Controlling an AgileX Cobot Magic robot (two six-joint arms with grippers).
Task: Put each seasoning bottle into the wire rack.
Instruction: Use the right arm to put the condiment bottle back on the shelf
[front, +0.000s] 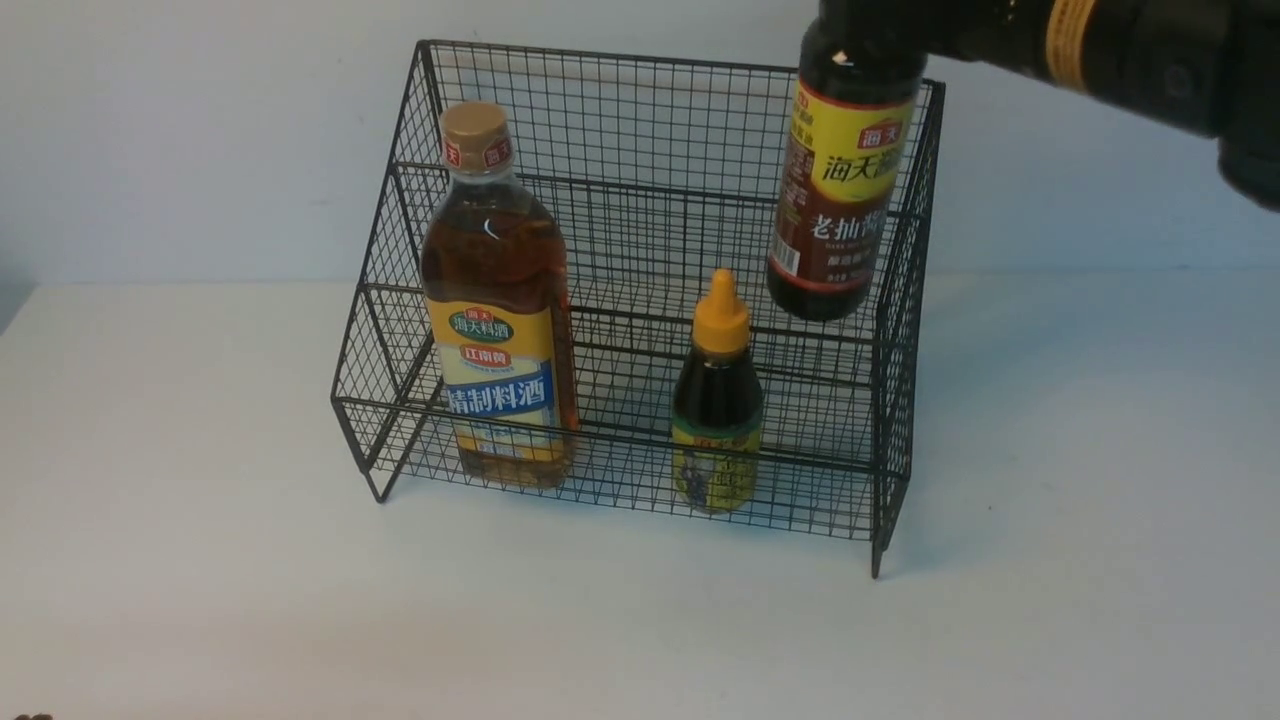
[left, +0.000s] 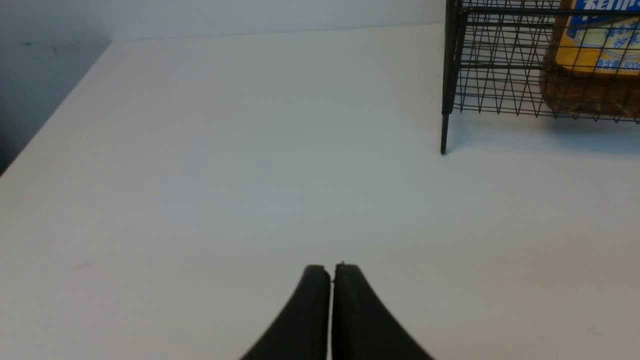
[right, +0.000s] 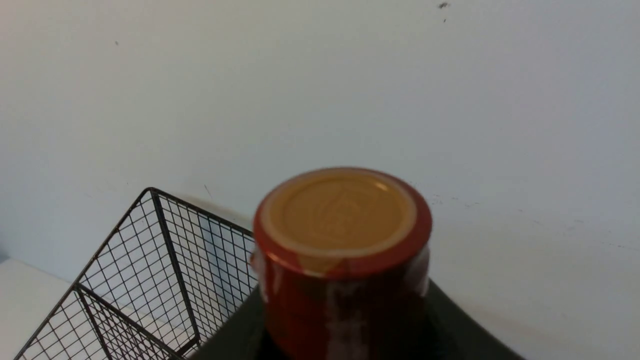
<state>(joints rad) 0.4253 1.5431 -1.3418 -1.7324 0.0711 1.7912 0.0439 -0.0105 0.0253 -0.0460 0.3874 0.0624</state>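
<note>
Nearest me, my left gripper (left: 331, 272) is sitting pinched shut over the bare white table (front: 200, 600), holding nothing. Further out, the wire rack (front: 640, 250) is carrying two bottles on its front tier: at left the amber bottle (front: 500, 300), its yellow-blue label reading 海天料酒 and 精制料酒; at right the small squeeze bottle (front: 716, 400), whose label I am failing to read through the mesh. My right gripper (right: 345, 345) is gripping the tall dark bottle (front: 843, 180), marked 海天 and 老抽, by its neck, above the rack's right end. Its cap is cut off in the front view.
</note>
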